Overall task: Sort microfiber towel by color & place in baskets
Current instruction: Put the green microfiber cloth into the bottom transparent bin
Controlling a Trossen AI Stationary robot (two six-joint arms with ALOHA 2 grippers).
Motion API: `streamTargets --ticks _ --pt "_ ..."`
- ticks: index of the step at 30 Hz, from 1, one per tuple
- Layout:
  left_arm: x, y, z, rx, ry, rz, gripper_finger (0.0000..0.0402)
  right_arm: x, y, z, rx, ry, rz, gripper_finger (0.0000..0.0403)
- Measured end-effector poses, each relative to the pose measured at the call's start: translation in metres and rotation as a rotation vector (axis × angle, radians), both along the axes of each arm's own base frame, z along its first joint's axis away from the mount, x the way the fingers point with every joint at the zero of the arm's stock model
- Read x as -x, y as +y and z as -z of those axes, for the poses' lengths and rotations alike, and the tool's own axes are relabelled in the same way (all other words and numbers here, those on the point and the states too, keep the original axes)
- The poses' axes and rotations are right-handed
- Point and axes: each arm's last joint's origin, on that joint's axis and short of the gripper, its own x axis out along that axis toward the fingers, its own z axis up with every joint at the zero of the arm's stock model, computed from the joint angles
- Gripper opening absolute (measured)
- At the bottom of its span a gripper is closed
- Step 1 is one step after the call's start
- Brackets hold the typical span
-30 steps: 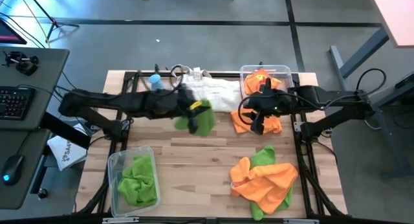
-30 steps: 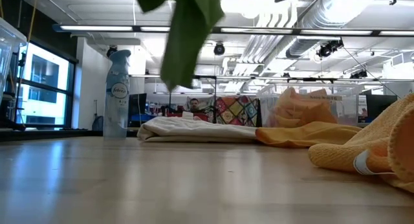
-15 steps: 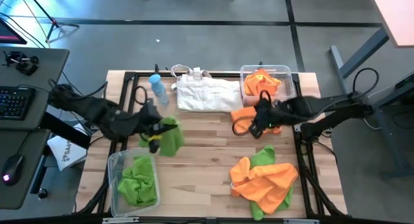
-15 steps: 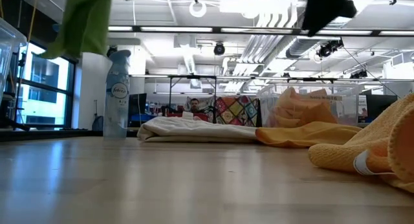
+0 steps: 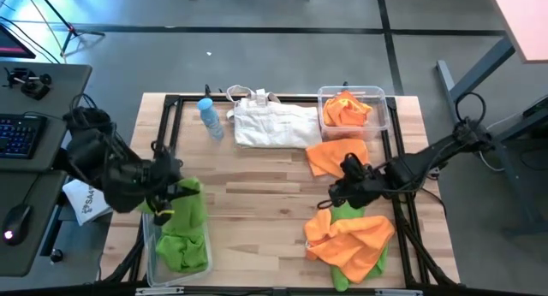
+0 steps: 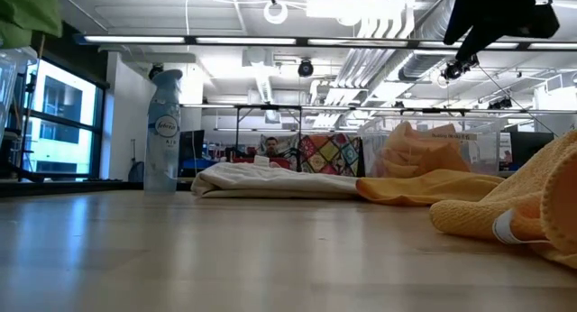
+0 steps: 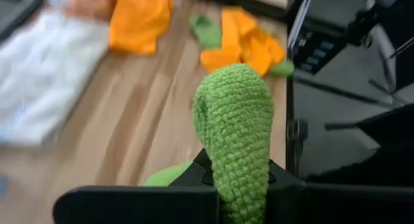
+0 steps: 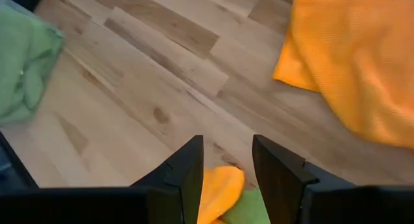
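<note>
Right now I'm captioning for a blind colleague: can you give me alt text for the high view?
The left gripper holds a green towel over the near-left basket, which already has green cloth in it. The open right gripper hovers over a green-and-orange towel pile; a far basket holds orange cloth.

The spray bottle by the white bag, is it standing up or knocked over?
Upright. In the low view the spray bottle stands on its base with the nozzle on top, beside the white bag.

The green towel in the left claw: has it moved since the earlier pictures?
Yes. The green towel went from beside the white bag to over the near-left basket.
</note>
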Motion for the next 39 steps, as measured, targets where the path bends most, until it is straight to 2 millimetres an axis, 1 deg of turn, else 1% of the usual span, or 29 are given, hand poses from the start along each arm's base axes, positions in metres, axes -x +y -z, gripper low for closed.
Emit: streamTargets --ticks 3,5,10,17,20,23,27,30,33,39 --pt "0.005 -0.009 0.007 0.055 0.075 -0.024 0.0 0.001 0.004 0.003 -0.014 -0.028 0.022 0.0128" --pt "0.006 -0.018 0.011 0.094 0.107 -0.021 0.0 0.001 0.006 0.006 -0.024 -0.032 0.033 0.0128" --pt "0.007 -0.05 0.024 0.15 0.195 0.0 0.0 0.0 0.006 0.006 -0.028 -0.042 0.04 0.0128" --pt "0.007 -0.095 0.049 0.212 0.328 -0.001 0.0 -0.003 0.007 0.004 -0.022 -0.095 0.055 0.0128" --pt "0.008 -0.108 0.058 0.185 0.339 -0.004 0.0 -0.003 0.006 0.004 -0.016 -0.101 0.058 0.0128" --pt "0.004 -0.112 0.066 0.082 0.283 -0.045 0.0 -0.003 0.006 0.003 -0.017 -0.102 0.058 0.0128" --pt "-0.004 -0.108 0.077 -0.114 0.211 -0.13 0.0 -0.004 0.007 0.003 -0.018 -0.105 0.058 0.0128" --pt "-0.007 -0.106 0.09 -0.192 0.149 -0.183 0.0 -0.004 0.007 0.003 -0.02 -0.106 0.059 0.0128" --pt "-0.004 -0.106 0.109 -0.192 0.182 -0.234 0.0 -0.004 0.007 0.003 -0.021 -0.108 0.059 0.0128" --pt "0.02 -0.11 0.155 -0.116 0.359 -0.349 0.0 -0.004 0.007 0.003 -0.023 -0.112 0.057 0.0128"
